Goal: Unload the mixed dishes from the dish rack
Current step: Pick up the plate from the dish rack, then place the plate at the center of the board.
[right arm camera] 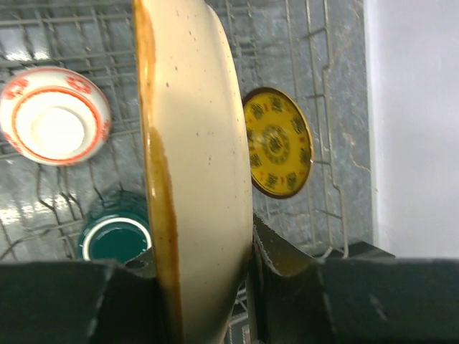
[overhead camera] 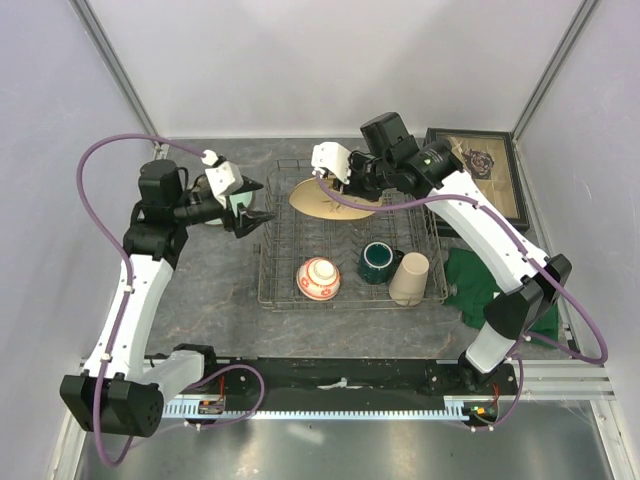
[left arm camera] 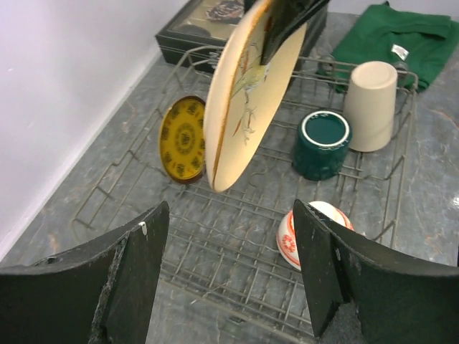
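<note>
Cream plate [overhead camera: 330,203] hangs above the 12 o'clock end of the dish rack [overhead camera: 285,250], clamped in your right pincer [overhead camera: 345,185], while your left pincer [overhead camera: 255,205] hovers empty, jaws apart, at its 10 o'clock corner.

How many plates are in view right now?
2. The cream brown-rimmed plate is gripped by the right claw above the dish rack; the small yellow patterned plate stands on edge in the rack's far end. The arms may hide others.
</note>
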